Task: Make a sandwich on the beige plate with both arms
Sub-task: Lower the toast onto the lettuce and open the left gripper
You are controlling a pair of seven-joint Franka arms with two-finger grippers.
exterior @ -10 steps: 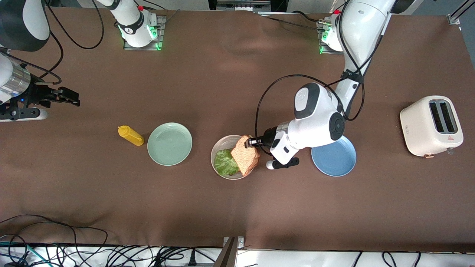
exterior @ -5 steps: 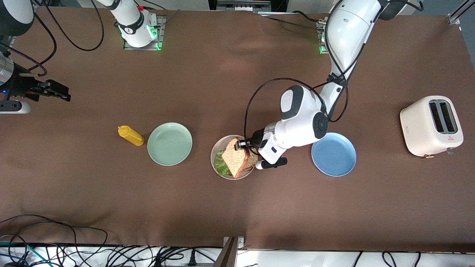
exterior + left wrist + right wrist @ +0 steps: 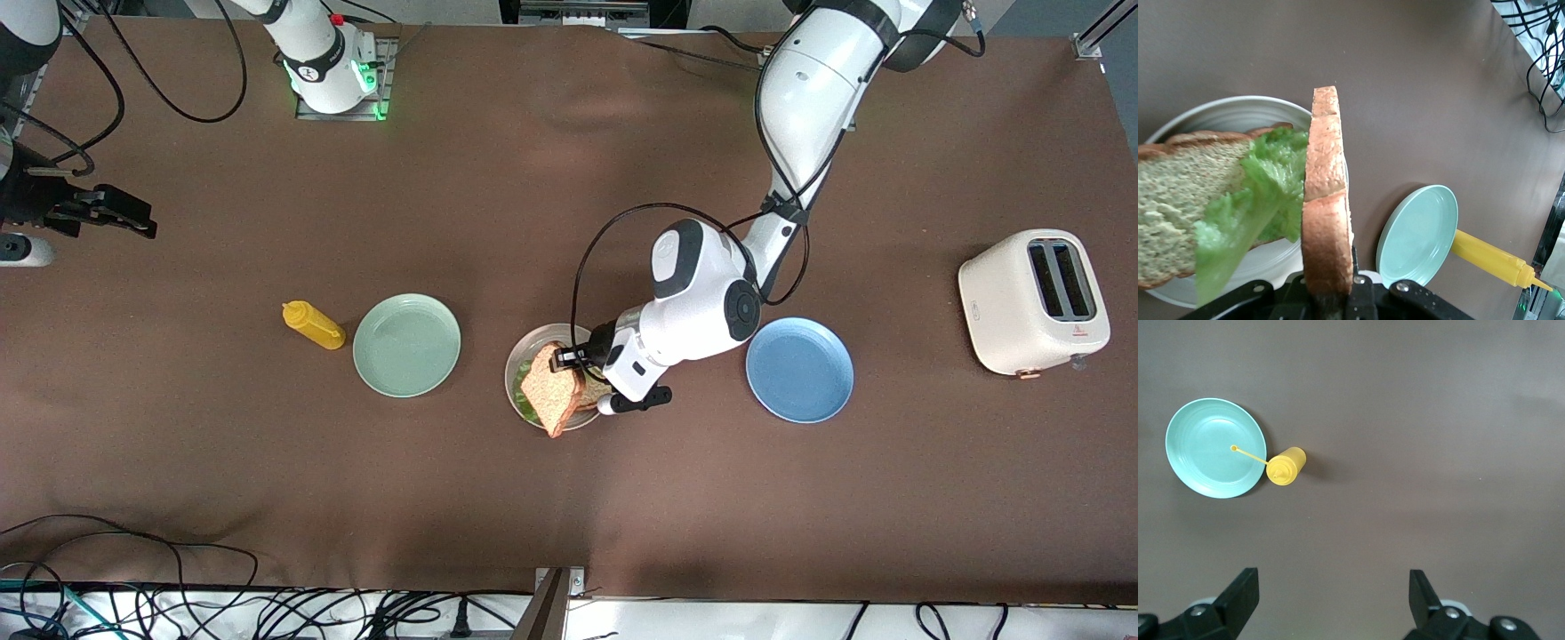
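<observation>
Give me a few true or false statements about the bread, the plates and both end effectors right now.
1. The left end effector grips a bread slice over the beige plate. True.
2. Lettuce lies on the blue plate. False: it lies on the lower slice on the beige plate.
3. The right end effector is open and holds nothing. True.
4. The mustard bottle stands in the toaster. False: it stands on the table beside the green plate.

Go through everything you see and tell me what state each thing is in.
Top slice: held over plate, unreleased.
Bottom slice: on beige plate, under lettuce.
Left gripper: shut on slice.
Right gripper: open, waiting.
Green plate, blue plate: bare.
Mustard bottle: standing upright.
Toaster: upright.
</observation>
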